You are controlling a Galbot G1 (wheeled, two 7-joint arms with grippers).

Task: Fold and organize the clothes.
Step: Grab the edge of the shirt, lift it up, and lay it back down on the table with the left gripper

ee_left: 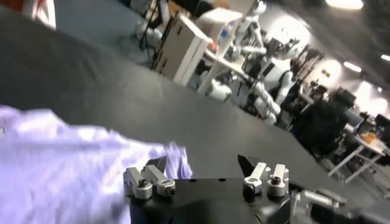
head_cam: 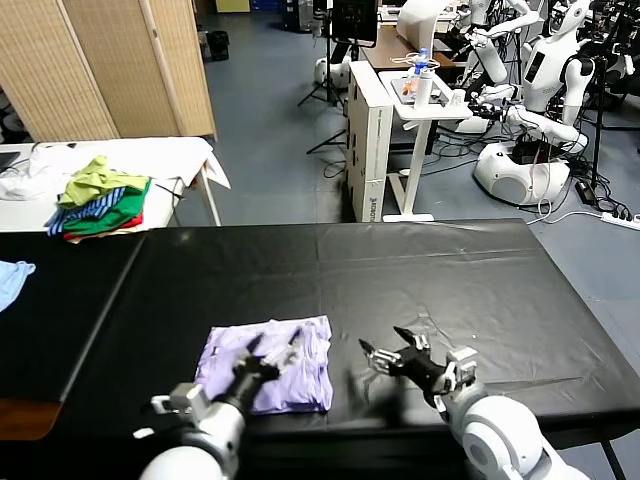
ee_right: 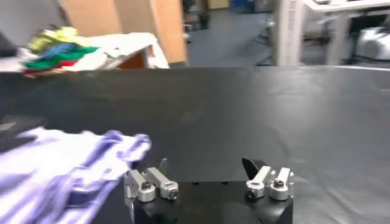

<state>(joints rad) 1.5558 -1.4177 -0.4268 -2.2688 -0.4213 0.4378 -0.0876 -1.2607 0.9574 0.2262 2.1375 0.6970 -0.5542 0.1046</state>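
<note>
Head view high, looking down; wrist views low, close; all share black table (head_cam: 450, 270), T-shirt (head_cam: 270, 362).

Folded lavender T-shirt (head_cam: 268, 365) on black table (head_cam: 450, 280), open hands (head_cam: 272, 357) (head_cam: 395, 350) alongside.

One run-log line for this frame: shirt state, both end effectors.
shirt: folded on black table | left end effector: open, over shirt | right end effector: open, beside shirt, empty
</note>
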